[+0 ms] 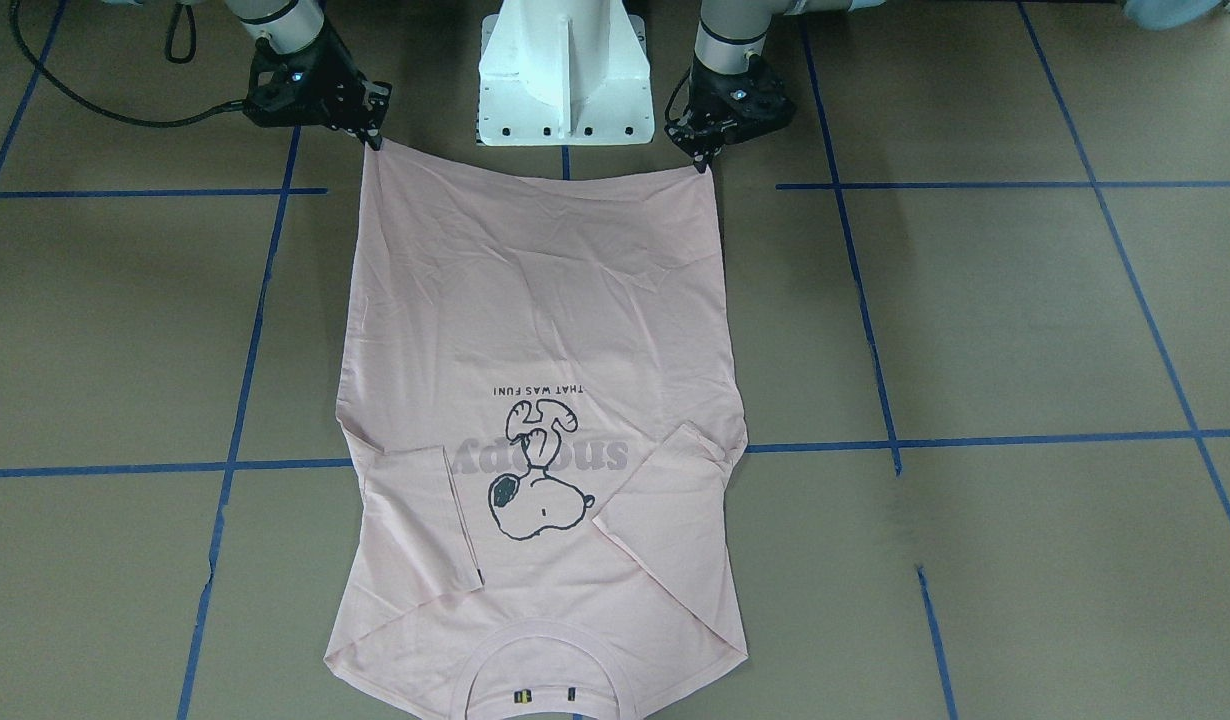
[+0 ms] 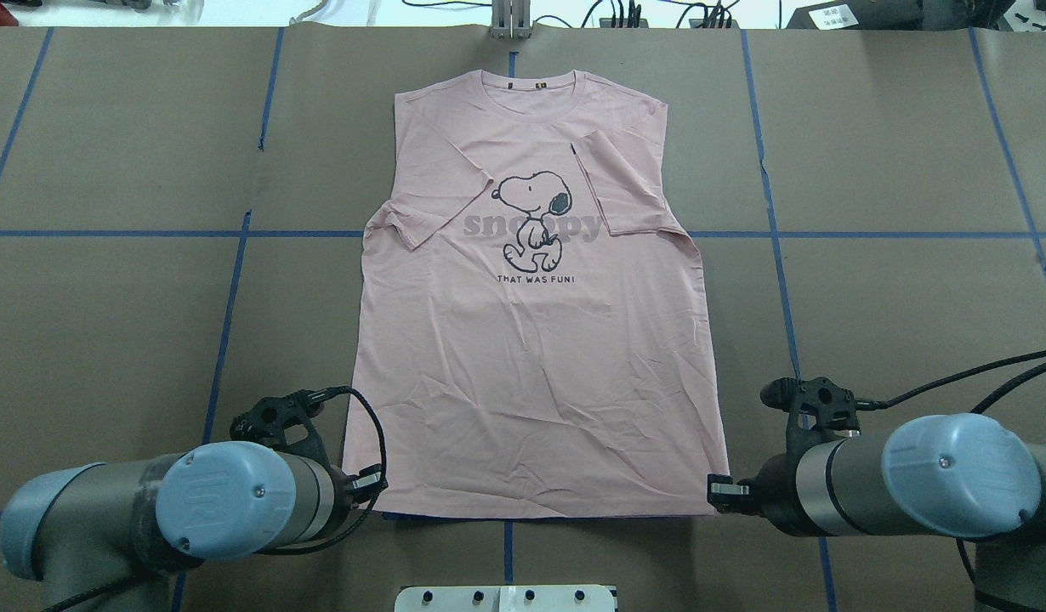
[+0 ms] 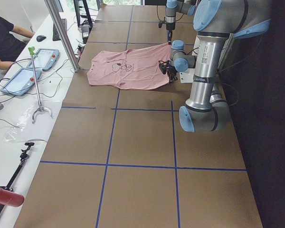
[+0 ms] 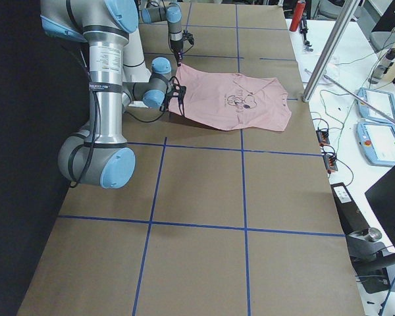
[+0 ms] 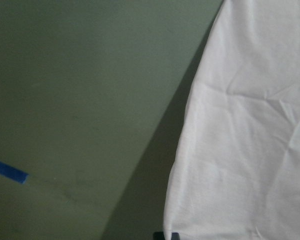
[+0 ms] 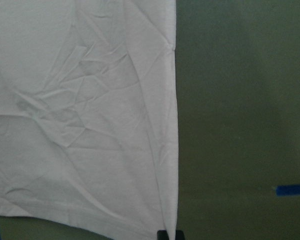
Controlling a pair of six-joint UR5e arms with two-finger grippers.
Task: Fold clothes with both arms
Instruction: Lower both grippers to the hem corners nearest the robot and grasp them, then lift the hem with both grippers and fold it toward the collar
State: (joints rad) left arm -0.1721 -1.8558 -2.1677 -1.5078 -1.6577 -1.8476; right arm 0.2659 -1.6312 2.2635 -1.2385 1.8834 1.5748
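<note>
Though lightly creased, the pale pink T-shirt (image 2: pixel 531 357) is spread out, hem end lifted, print up, in the centre of the overhead view, both sleeves (image 2: pixel 629 183) folded inward. At the front view's top, the left gripper (image 1: pixel 702 160) and right gripper (image 1: pixel 377 138) are each clamped tight on a hem corner. Its dog outline (image 2: pixel 533 217) overlaps grey lettering (image 2: pixel 480 226).

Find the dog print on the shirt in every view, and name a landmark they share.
Front-facing: dog print, lower centre, upside down.
Overhead: upper centre, upright.
Left side: far, small, top centre.
Right side: far, small, upper centre.
Left wrist: not in it.
Right wrist: not in it.
Shared landmark: the pink shirt, in all six.
</note>
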